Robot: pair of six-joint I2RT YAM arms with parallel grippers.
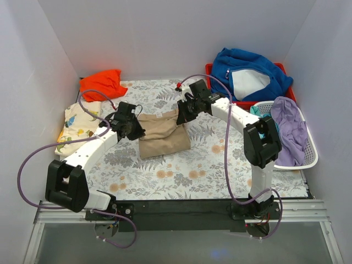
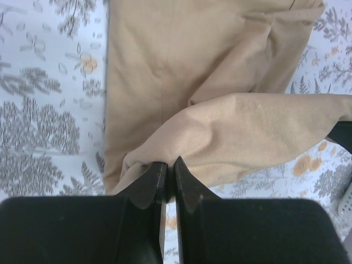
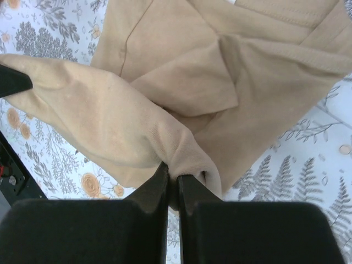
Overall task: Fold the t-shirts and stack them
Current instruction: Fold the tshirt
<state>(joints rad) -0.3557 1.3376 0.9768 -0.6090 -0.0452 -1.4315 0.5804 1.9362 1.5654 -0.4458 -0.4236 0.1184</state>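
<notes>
The tan t-shirt [image 1: 162, 137] lies partly folded at the middle of the floral table. My left gripper [image 1: 133, 130] is shut on its left near corner [image 2: 148, 162], and my right gripper [image 1: 183, 115] is shut on its right near corner [image 3: 190, 159]. Both hold that edge lifted a little above the rest of the shirt. The cloth between them sags over the lower layer [image 2: 181, 60] and the lower layer also shows in the right wrist view [image 3: 264, 93]. The orange t-shirt [image 1: 102, 83] lies crumpled at the far left. The cream dinosaur-print t-shirt [image 1: 77, 125] lies at the left edge.
A blue fleece with grey lining [image 1: 247, 74] fills a red bin [image 1: 209, 69] at the far right. A white basket [image 1: 308, 159] with purple cloth [image 1: 290, 129] stands at the right. White walls enclose the table.
</notes>
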